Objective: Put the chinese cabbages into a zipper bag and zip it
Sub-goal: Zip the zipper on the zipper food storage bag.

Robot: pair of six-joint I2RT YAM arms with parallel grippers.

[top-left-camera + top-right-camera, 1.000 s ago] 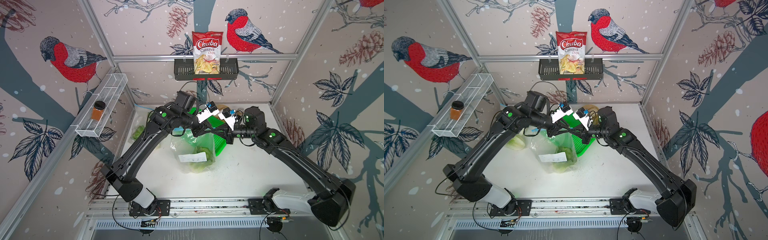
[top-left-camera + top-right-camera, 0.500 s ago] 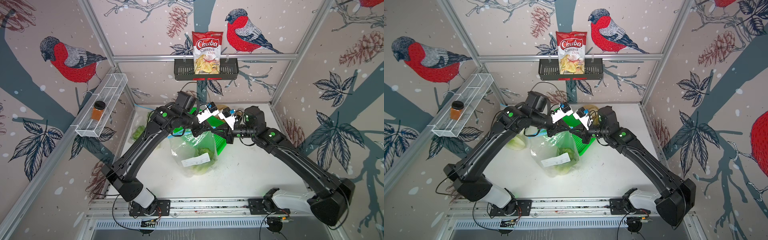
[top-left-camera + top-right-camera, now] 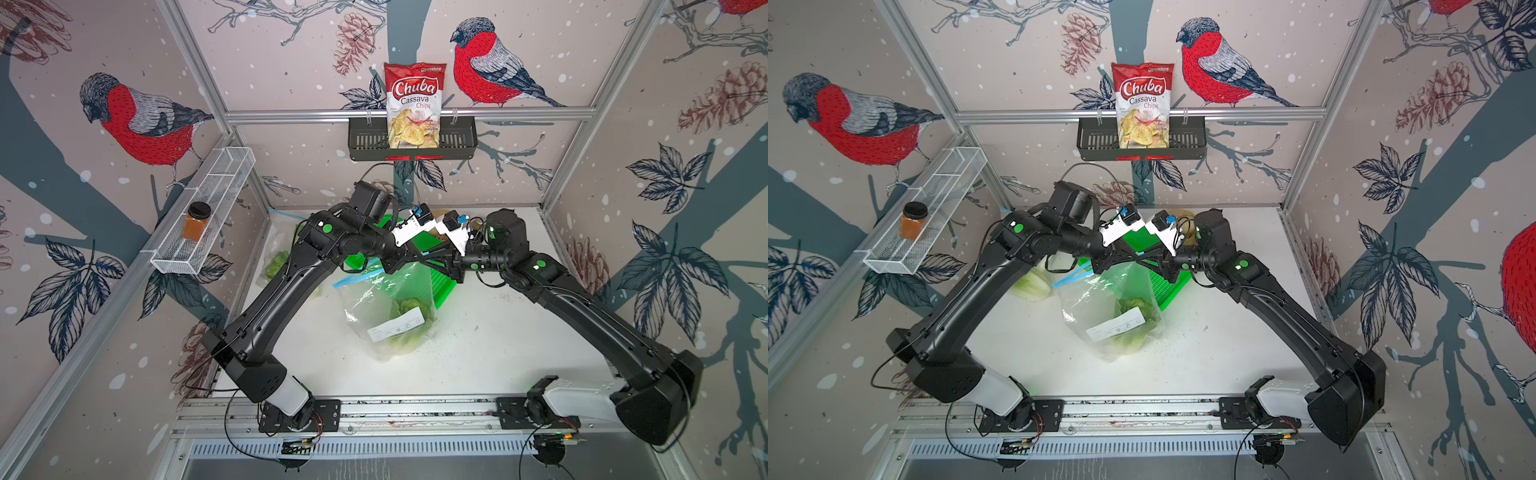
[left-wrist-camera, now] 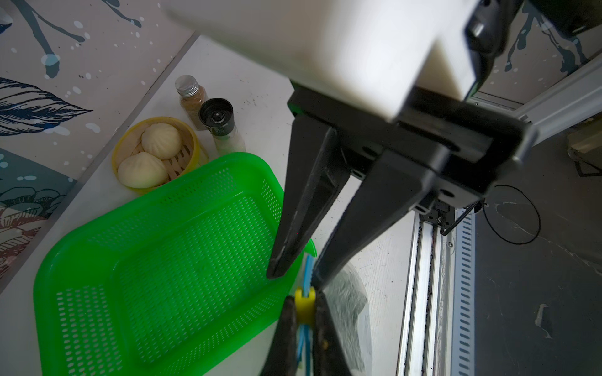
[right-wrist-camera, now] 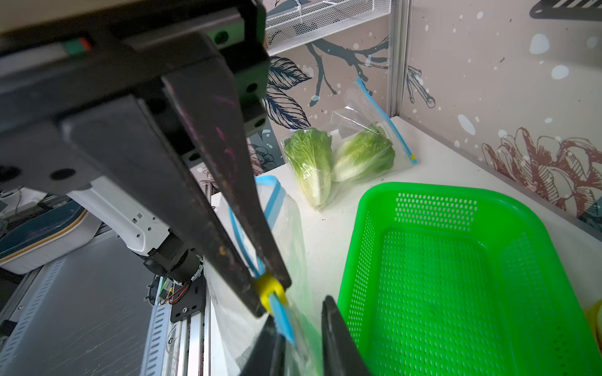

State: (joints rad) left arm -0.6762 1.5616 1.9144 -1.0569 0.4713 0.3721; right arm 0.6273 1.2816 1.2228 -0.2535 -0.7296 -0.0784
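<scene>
In a top view the zipper bag point(image 3: 374, 303) lies mid-table, 1 chinese cabbage point(image 3: 405, 309) inside, a second bag point(image 3: 277, 262) at its 10 o'clock. In the left wrist view the left gripper point(image 4: 305, 300) pinches the yellow slider point(image 4: 305, 308); the right gripper point(image 4: 296, 276) has fingers apart around the blue zip point(image 4: 307, 271), holding nothing. In the right wrist view 2 chinese cabbages point(image 5: 338, 159) sit in that second bag and the zip gapes, so the zipping looks left to do.
</scene>
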